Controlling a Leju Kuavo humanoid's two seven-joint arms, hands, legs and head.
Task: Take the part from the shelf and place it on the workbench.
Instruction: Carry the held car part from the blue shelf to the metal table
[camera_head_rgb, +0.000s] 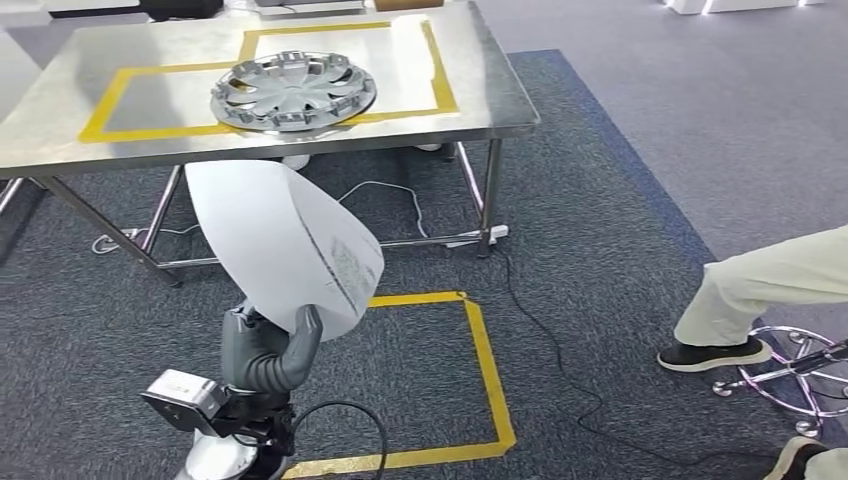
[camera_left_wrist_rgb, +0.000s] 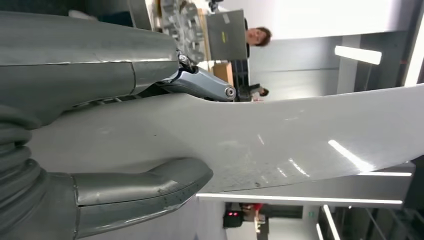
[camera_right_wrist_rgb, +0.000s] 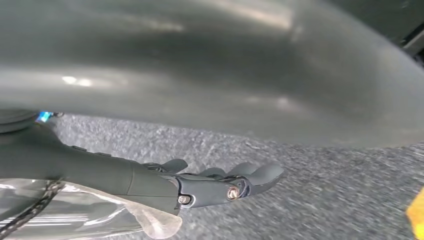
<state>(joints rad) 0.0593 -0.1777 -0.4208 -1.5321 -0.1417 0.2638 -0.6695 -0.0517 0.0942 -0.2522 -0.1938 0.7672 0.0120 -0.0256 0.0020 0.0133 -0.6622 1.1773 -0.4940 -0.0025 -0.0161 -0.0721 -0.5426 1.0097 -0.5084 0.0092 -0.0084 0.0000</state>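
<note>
Far off, a steel desk on grey carpet; the left robot hand grips a curved white panel; the right robot hand hangs empty, fingers loosely extended.

A silver hubcap is lying on the steel table, overlapping the yellow tape outline marked there. Beneath the table, white cables are trailing across the grey carpet. To the table's right, a person's trouser leg is reaching in beside a chrome stool base.

Grey ribbed left hand, thick thumb, silver arm, black cable
</note>
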